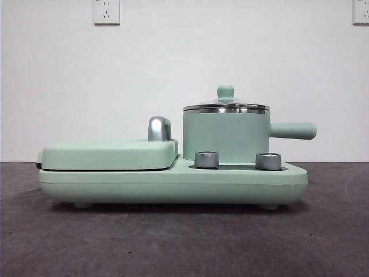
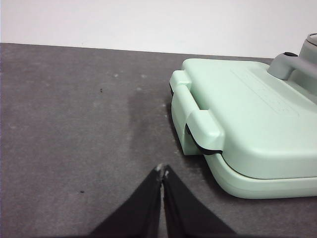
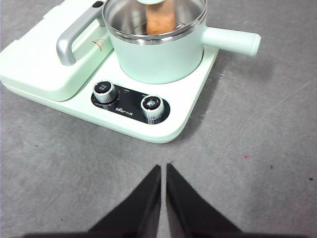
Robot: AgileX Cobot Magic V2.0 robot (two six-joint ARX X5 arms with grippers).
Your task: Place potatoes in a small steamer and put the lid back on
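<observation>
A mint-green cooking base point(image 1: 173, 183) sits in the middle of the front view on a dark grey surface point(image 1: 184, 242), with a white wall behind it. On the left half of the base lies a flat griddle lid point(image 1: 109, 154) with a chrome handle point(image 1: 159, 128) at its right end. 2 silver dials point(image 1: 207, 160) stand at the front of the base, right of centre, on a black panel visible in the right wrist view.

The small steamer point(image 1: 226, 137) stands on the right half of the base, behind the dials, its straight side handle point(image 1: 293, 130) pointing toward the right of the frame. The lid point(image 1: 226, 107) sits on the steamer's steel rim, its green knob at the top. In the right wrist view the potato point(image 3: 161, 20) shows through the glass, inside the steamer at the top centre of that frame.

The left hand point(image 2: 162, 171) hovers over bare surface near the griddle's hinged end, jaws pressed together and holding nothing. The right hand point(image 3: 163, 167) hangs over bare surface in front of the dials, well apart from them, jaws nearly together with only a thin slit between, also empty.
</observation>
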